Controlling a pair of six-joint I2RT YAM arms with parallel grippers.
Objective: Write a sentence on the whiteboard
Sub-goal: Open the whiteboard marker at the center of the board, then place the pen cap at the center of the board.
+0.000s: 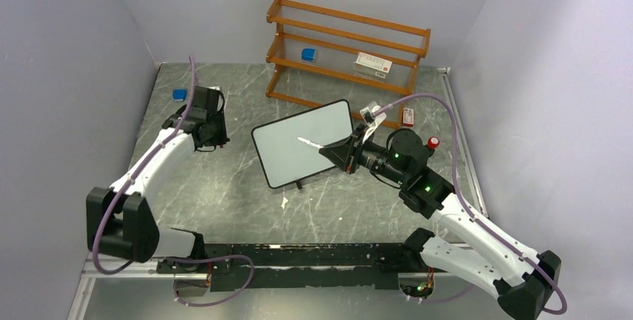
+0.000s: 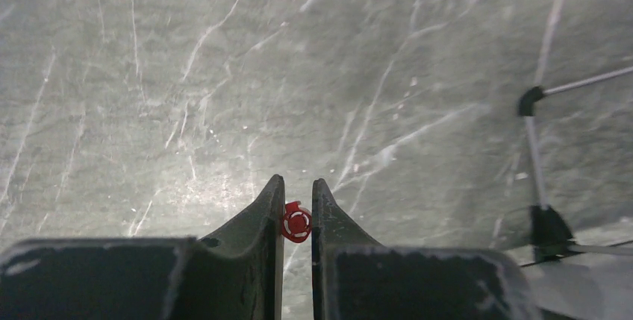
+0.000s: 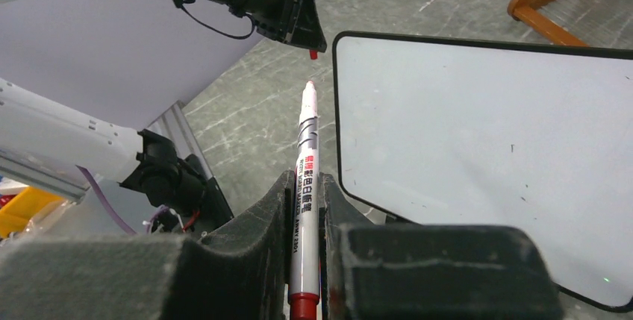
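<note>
The whiteboard (image 1: 302,142) (image 3: 485,148) lies tilted in the middle of the table, its white face blank. My right gripper (image 1: 332,150) (image 3: 302,178) is shut on a white marker (image 3: 306,156) with a red end. The uncapped marker tip (image 1: 300,139) points over the board's middle in the top view. The tip does not touch the board. My left gripper (image 1: 216,137) (image 2: 297,182) hovers left of the board, shut on the small red marker cap (image 2: 296,221). It shows from the right wrist too (image 3: 310,44).
A wooden shelf (image 1: 347,48) at the back holds a blue item (image 1: 308,54) and a white box (image 1: 372,64). A blue object (image 1: 179,94) lies at the far left. A small red box (image 1: 407,116) sits right of the board, and a white scrap (image 1: 284,201) lies in front.
</note>
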